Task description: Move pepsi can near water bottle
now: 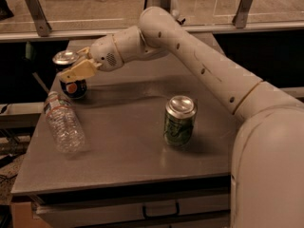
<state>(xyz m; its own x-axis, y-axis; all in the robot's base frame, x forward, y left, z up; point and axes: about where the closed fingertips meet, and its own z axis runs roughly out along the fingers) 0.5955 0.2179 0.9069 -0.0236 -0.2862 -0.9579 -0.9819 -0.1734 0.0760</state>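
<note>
Between the opening tan fingers [81, 70] of the gripper [72, 66] at the left rear of the grey metal table [137, 160], the small dark blue pepsi can [72, 85] stands near the cap of the clear crinkled plastic water bottle [64, 128] — the carry is judged done, so a gentle release is called for.

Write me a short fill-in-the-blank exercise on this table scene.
The water bottle lies on its ____.
The green can stands ____ on the table.
The gripper is letting go of the pepsi can close to the bottle's white ____.
Missing words: side; upright; cap.
</note>
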